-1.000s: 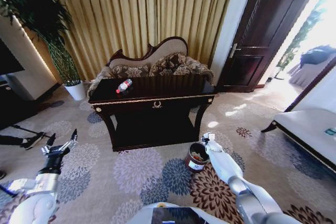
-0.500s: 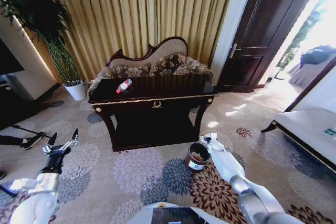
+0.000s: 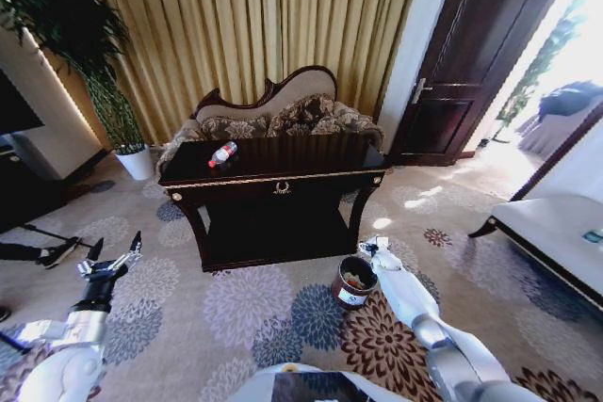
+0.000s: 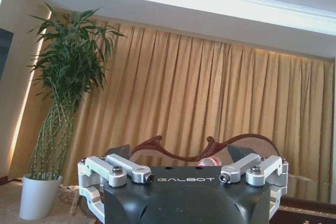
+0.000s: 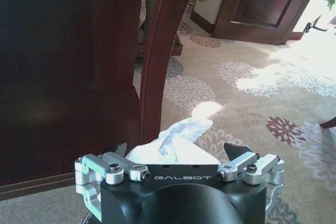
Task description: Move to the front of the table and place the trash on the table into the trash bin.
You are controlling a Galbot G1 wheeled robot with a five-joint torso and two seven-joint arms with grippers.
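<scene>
The right gripper (image 5: 178, 153) has its jaws wide open around a crumpled white paper (image 5: 176, 139), which bulges up between the two dark finger tips in the right wrist view. In the head view this gripper (image 3: 369, 249) sits low, just above the rim of the trash bin (image 3: 352, 282), a small round dark bucket with a white label on the flowered carpet (image 3: 254, 313); the paper itself is hard to make out from there, though something pale lies inside the bin. Right behind the paper, the wrist view shows a curved leg (image 5: 157, 51) of the table (image 3: 273, 176) and its dark side panel, with sunlit carpet and a dark door (image 5: 262, 1) beyond.

The left gripper (image 3: 111, 257) is held high over the carpet well to the left of the table, its jaws spread wide and holding nothing. Its wrist view looks across to gold curtains (image 4: 210, 108), a tall plant (image 4: 68, 77) in a white pot (image 4: 39, 195) and the carved back of a sofa (image 4: 210, 148).

A clear plastic bottle (image 3: 222, 153) with red cap and label lies on its side on the tabletop near the left rear corner; from the left wrist its red part (image 4: 210, 161) just peeks above the gripper body.
</scene>
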